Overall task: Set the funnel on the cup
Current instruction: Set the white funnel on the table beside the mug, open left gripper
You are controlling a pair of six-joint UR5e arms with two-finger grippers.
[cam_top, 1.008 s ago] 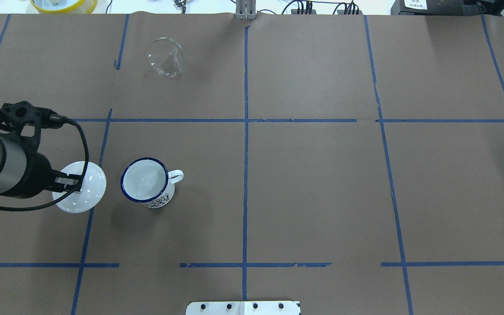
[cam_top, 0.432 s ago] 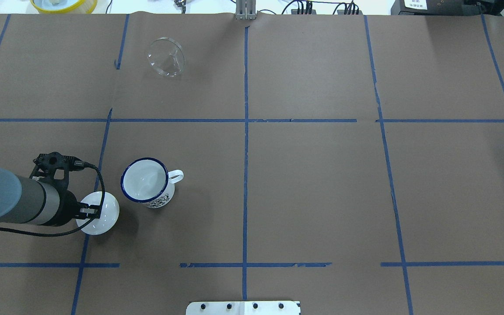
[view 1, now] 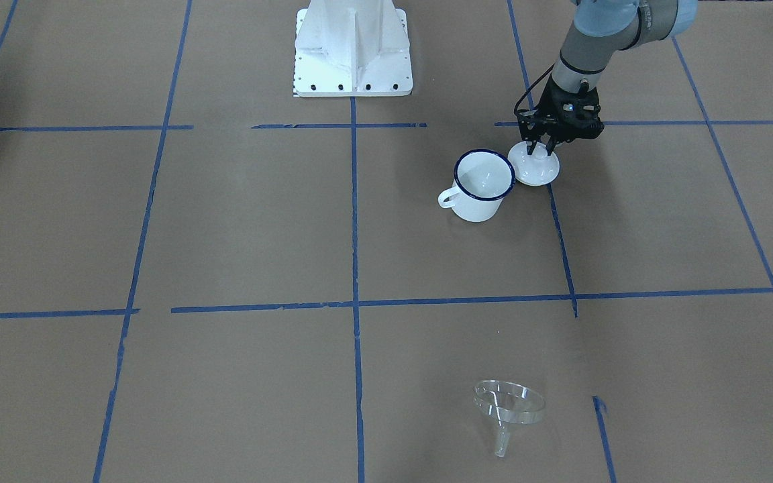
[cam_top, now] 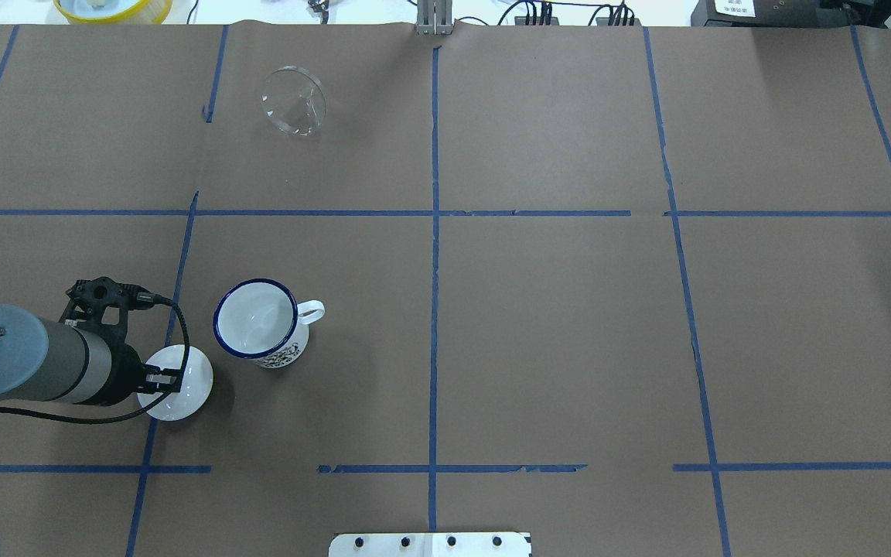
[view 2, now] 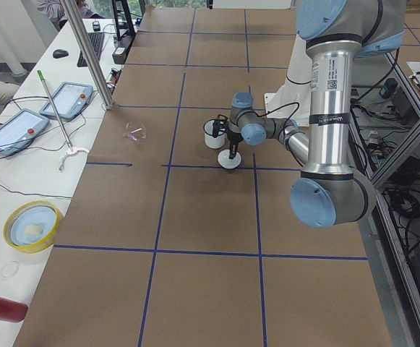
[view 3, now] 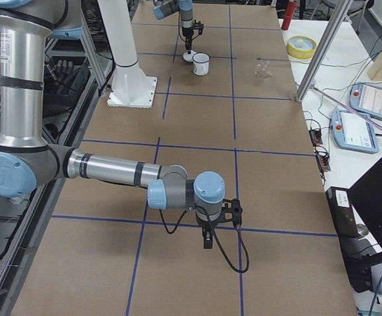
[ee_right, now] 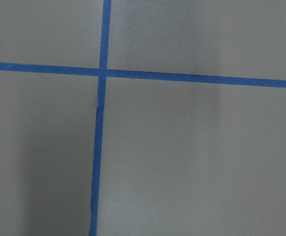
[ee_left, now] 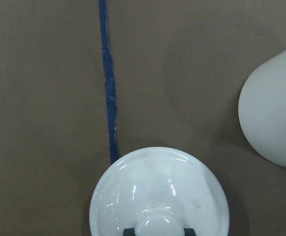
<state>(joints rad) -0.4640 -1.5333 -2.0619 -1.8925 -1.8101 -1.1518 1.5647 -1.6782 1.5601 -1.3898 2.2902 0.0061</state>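
The cup, a white enamel mug with a dark blue rim, stands upright and uncovered at the near left, handle to the right. It also shows in the front view. The clear funnel lies on its side far back on the left, also seen in the front view. My left gripper is shut on the knob of a round white lid and holds it low, just left of the cup. The knob shows in the left wrist view. My right gripper shows only in the right side view, empty, and I cannot tell whether it is open or closed.
The robot's white base plate sits at the near middle edge. A yellow bowl and cables lie beyond the far edge. Blue tape lines cross the brown paper. The right wrist view shows only paper and tape.
My left arm lowered the lid almost straight down, ending close beside the cup. Cup and funnel have not moved.
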